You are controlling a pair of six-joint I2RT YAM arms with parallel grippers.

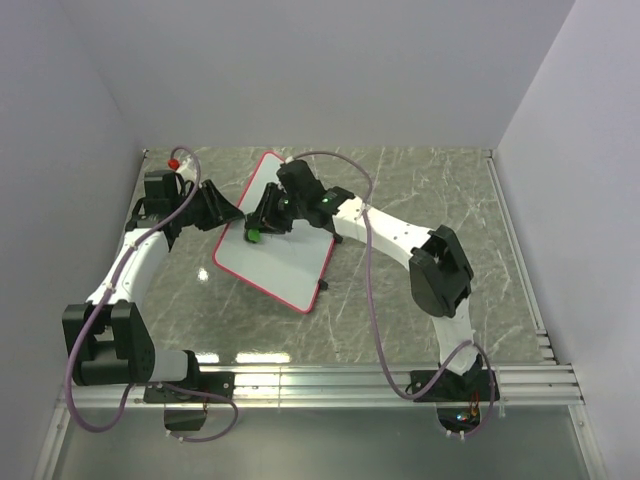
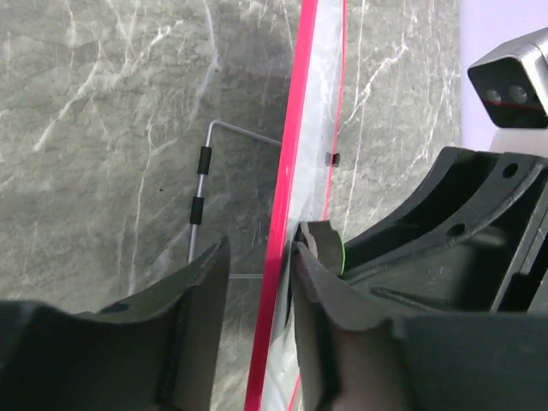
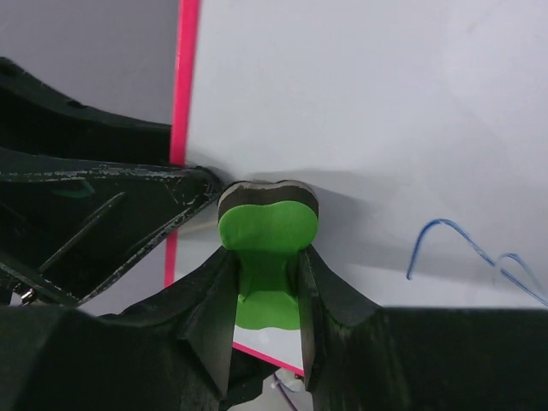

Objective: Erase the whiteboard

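Shows whiteboard (image 1: 290,265) propped aslant on wire stand (image 2: 199,184) just left of centre of counter (image 1: 420,190); left tool (image 2: 257,274) spread astride red rim (image 2: 278,214), one finger clear, likely bracing against wiping pressure; right tool (image 3: 267,265) pinching green eraser (image 3: 267,223), felt pressed to board face near blue scribble (image 3: 441,222).

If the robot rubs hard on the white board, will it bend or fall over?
Probably no bending: the whiteboard shows a straight, stiff-looking rim. It could tip or slide, since it seems propped on a thin wire stand. The left gripper, straddling its rim, should help steady it.
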